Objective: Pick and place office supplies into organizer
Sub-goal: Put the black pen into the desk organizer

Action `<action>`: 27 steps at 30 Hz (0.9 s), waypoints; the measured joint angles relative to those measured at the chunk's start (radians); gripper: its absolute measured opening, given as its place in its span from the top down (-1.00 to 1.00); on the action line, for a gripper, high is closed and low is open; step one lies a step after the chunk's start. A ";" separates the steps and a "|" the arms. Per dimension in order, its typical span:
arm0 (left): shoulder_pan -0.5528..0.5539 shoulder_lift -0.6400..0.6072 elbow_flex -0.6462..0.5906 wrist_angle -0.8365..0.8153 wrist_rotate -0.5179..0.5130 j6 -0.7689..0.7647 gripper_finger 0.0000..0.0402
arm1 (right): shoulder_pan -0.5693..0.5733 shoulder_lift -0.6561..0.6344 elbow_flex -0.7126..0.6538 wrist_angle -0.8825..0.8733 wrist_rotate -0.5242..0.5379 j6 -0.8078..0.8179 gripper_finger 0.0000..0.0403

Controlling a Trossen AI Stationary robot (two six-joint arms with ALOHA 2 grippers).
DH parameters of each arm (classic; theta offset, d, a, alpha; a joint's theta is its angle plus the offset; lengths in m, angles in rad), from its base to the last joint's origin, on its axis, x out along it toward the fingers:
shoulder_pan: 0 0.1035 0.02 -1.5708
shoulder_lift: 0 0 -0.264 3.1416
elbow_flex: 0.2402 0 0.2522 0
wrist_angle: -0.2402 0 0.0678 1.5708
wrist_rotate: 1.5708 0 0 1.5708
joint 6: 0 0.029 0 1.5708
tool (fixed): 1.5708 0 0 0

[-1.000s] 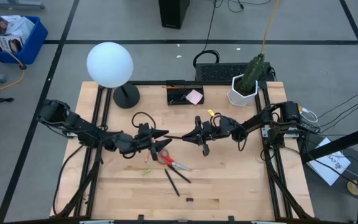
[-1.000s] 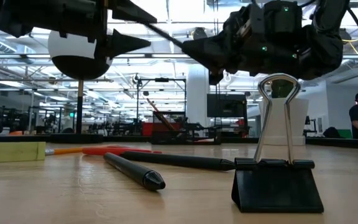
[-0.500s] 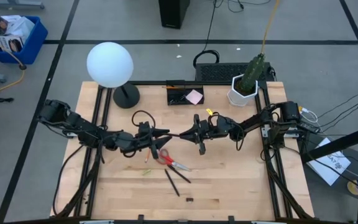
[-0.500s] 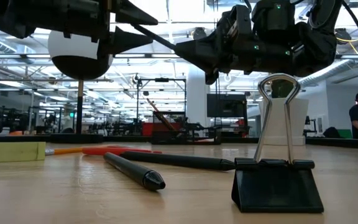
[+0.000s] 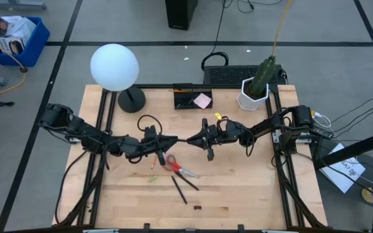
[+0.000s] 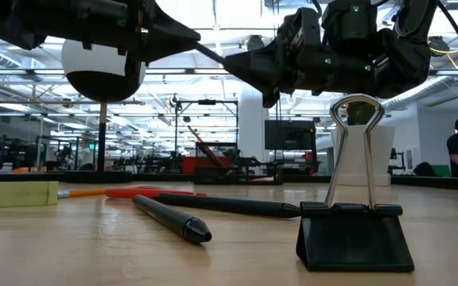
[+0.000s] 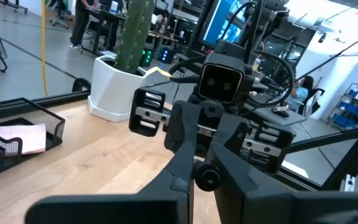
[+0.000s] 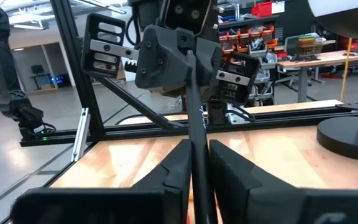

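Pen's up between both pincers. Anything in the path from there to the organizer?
Nothing visible does. The pen, held above the table by the left pincer and right pincer, has only bare wood between it and the organizer. The lamp base and plant pot stand off to either side.

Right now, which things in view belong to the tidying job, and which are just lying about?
Job:
- black pen, gripped at once by left gripper and right gripper
- organizer
- pink sticky pad
- scissors
- loose pens
- binder clip

Lying about:
- globe lamp
- white plant pot
- blue bin
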 joint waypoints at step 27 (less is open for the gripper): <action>0.148 -0.003 0.077 0.020 -0.010 0.087 0.82 | -0.034 -0.137 -0.323 0.149 0.213 -0.009 0.31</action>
